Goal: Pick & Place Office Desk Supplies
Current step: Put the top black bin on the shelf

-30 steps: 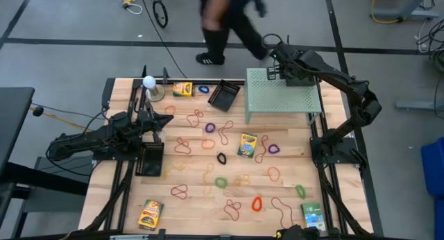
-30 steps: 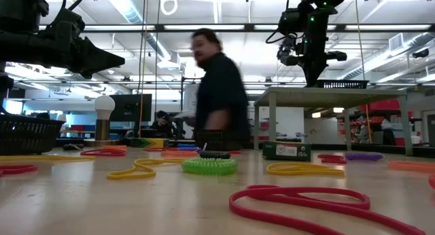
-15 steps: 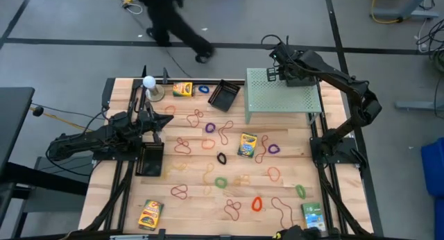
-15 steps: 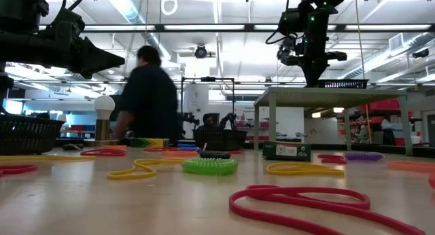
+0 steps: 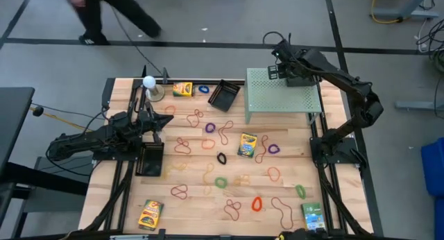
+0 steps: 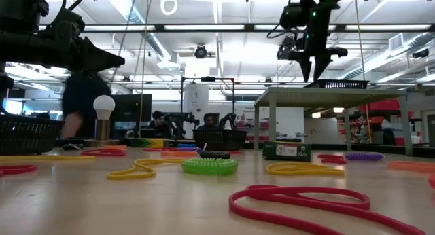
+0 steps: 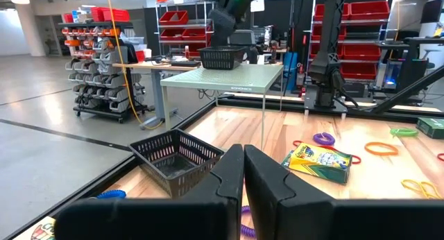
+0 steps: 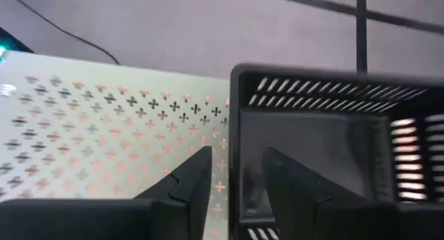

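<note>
A black mesh basket [image 8: 326, 146] sat on the pale green perforated shelf [image 5: 284, 94] at the table's far right corner; nothing could be seen inside it. The right gripper [image 8: 232, 174] was at that basket, fingers parted, one inside the left wall and one outside, the wall standing in the gap; contact with it could not be told. A second black basket [image 5: 223, 94] lay tilted near the far edge, and a third [image 5: 150, 159] stood beside the left arm; neither showed contents. The left gripper [image 7: 243, 172] hung above the table's left side, fingers pressed together on nothing. Rubber-band loops [image 5: 220, 182] lay scattered across the central boards. Crayon boxes sat mid-table [image 5: 247, 144], by the far edge [image 5: 182, 89] and at the near left corner [image 5: 150, 213].
</note>
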